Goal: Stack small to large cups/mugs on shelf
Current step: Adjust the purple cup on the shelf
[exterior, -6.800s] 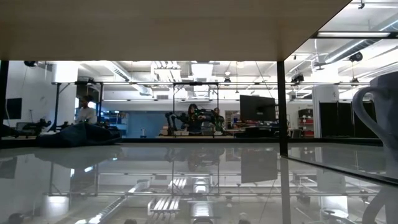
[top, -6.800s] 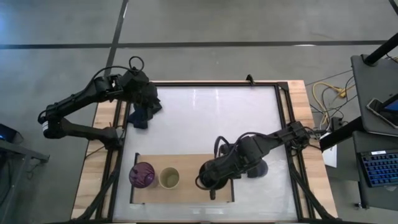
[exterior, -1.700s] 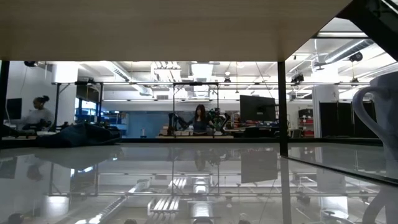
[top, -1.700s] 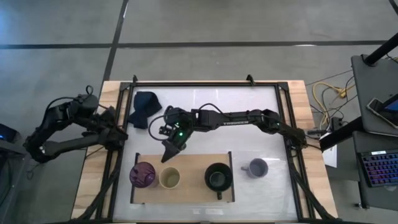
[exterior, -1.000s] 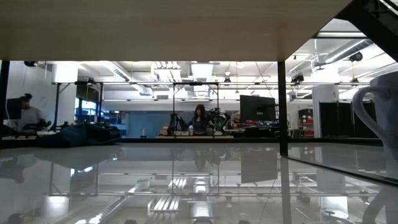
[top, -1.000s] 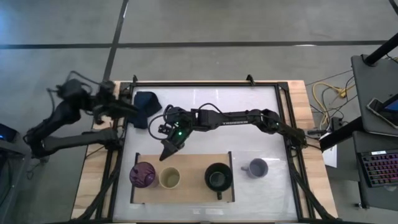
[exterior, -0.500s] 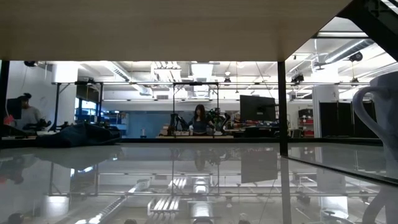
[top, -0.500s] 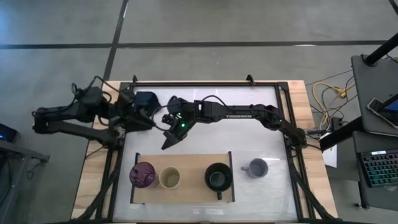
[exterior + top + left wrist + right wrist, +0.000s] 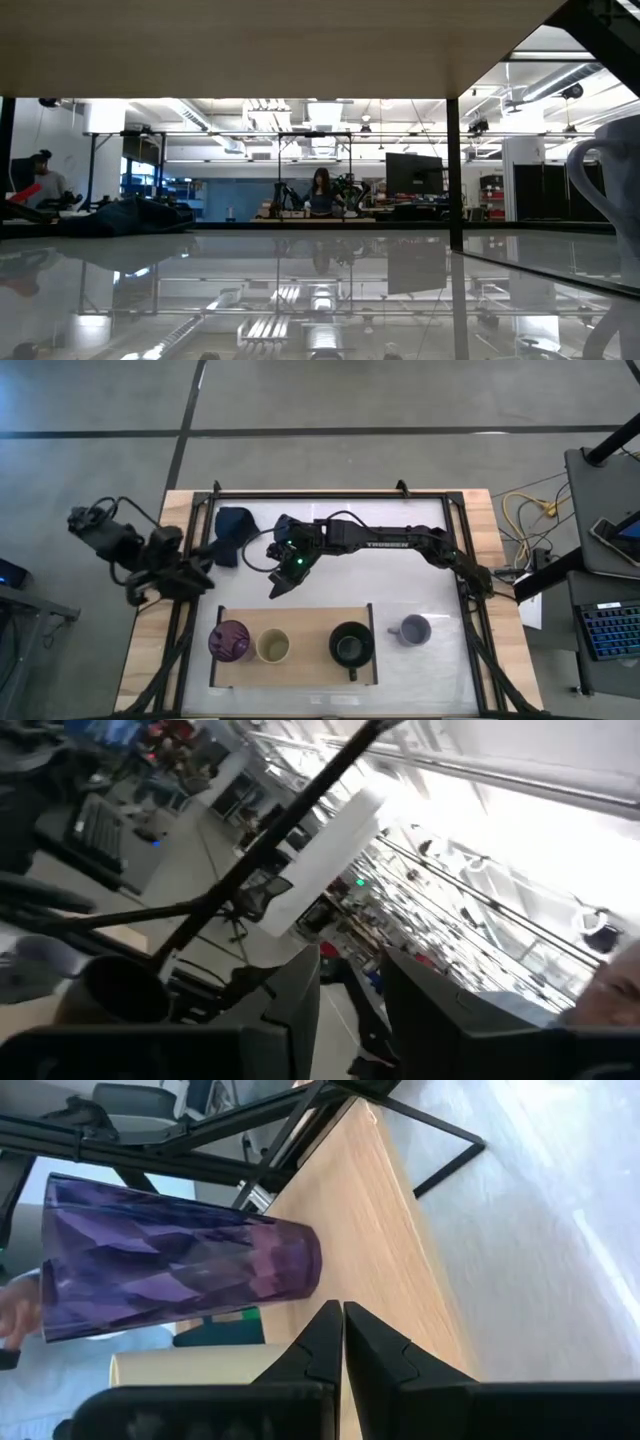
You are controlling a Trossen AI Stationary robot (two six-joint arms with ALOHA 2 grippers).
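The light-wood shelf (image 9: pixel 310 622) lies at the table's near side. On it stand the purple tumbler (image 9: pixel 229 639), the beige cup (image 9: pixel 272 646) and the black mug (image 9: pixel 351 644). The lavender-grey mug (image 9: pixel 411 628) stands on the white tabletop right of the shelf. My right gripper (image 9: pixel 277 589) is shut and empty, above the table just beyond the shelf, pointing down toward the tumbler (image 9: pixel 180 1275) and the beige cup (image 9: pixel 180 1370). My left gripper (image 9: pixel 207 552) is open and empty at the table's left edge, and its fingers (image 9: pixel 300 1005) point up into the room.
A dark blue cloth (image 9: pixel 230 532) lies at the far left of the table, close to my left gripper. The black table frame (image 9: pixel 330 494) runs around the top. In the low view the shelf's underside (image 9: pixel 250 45) fills the top and the lavender-grey mug (image 9: pixel 610 190) shows at the right.
My right gripper has drawn back from the shelf toward the table's far edge, still shut. My left arm has swung from beside the dark blue cloth back toward the table's left edge. The cups and the cloth have stayed in place.
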